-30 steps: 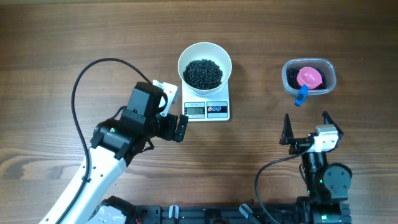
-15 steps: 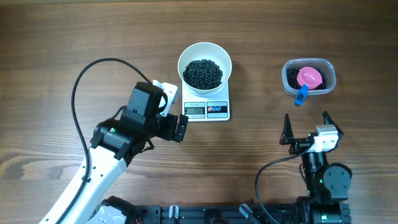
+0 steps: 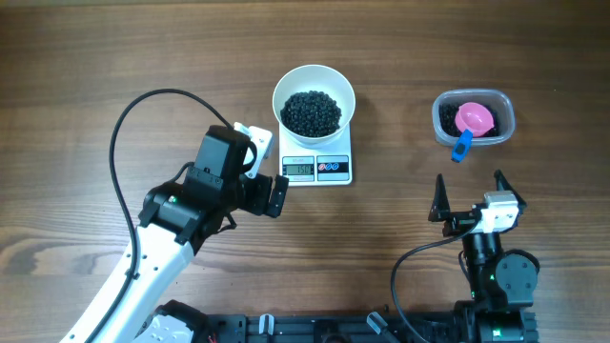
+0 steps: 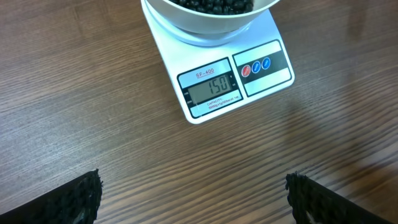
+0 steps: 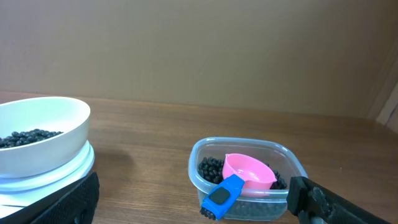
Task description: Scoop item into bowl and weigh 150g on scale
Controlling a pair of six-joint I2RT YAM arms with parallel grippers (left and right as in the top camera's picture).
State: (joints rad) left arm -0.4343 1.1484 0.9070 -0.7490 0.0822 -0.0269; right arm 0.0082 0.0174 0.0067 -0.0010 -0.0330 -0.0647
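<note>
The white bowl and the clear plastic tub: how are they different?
The bowl is round and opaque white; the tub is a clear rounded rectangle. The bowl sits on the scale; the tub rests on the table. The bowl holds only a heap of black beads; the tub also holds a pink scoop. Both contain black beads.

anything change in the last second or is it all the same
Nothing visibly changed. The bowl of beans still sits on the scale, the pink scoop lies in the tub, and the left gripper and right gripper stay open and empty.
</note>
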